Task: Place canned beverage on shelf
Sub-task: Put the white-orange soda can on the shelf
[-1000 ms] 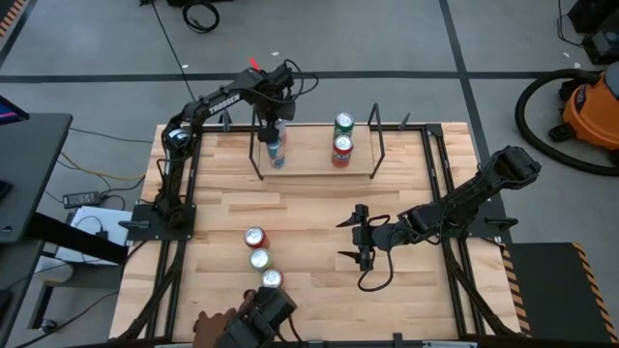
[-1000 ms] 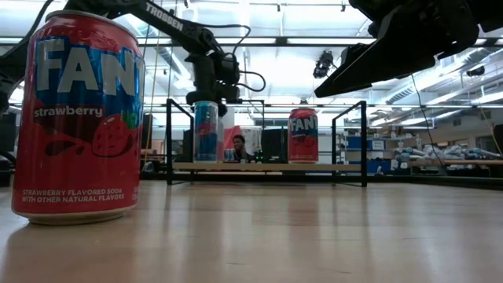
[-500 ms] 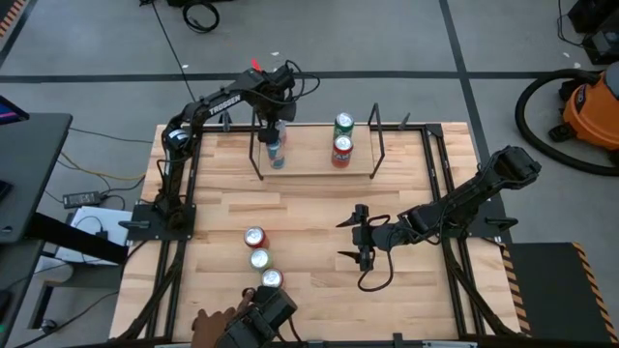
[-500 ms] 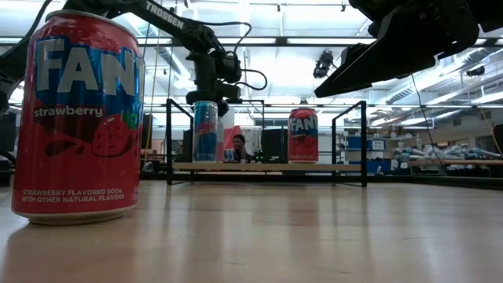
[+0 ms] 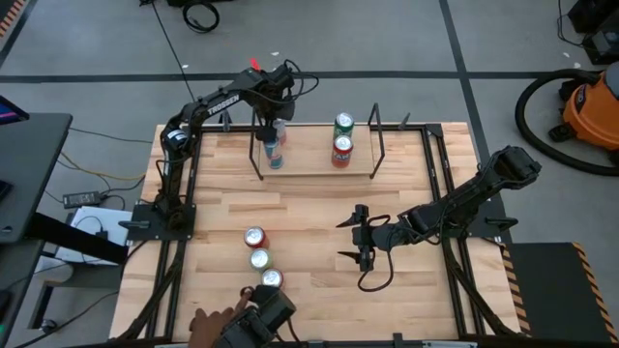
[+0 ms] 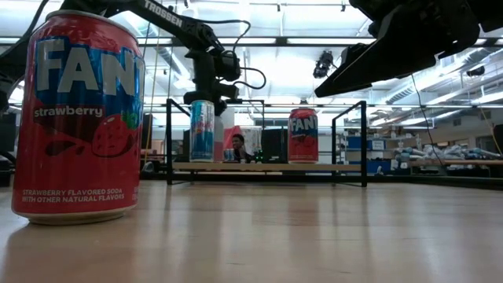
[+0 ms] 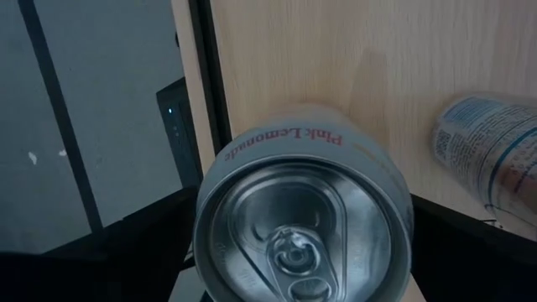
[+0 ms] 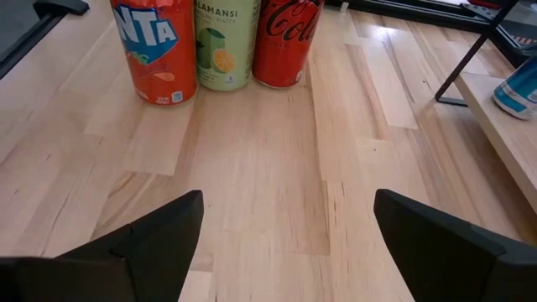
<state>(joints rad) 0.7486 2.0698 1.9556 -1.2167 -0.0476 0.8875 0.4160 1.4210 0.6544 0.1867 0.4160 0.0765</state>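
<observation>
Left gripper (image 5: 274, 132) upright over shelf (image 5: 314, 162)

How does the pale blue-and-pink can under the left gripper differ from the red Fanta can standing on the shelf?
The pale blue-and-pink can is slimmer and taller than the red Fanta can. It stands at the shelf's left end, with the left gripper right above it; the Fanta can stands free nearer the right end. Both are upright on the plank.

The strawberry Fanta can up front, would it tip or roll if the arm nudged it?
The Fanta can stands upright on the smooth wood table, so a low nudge would probably slide it; a high one might tip it. On its side, it would likely roll.
</observation>
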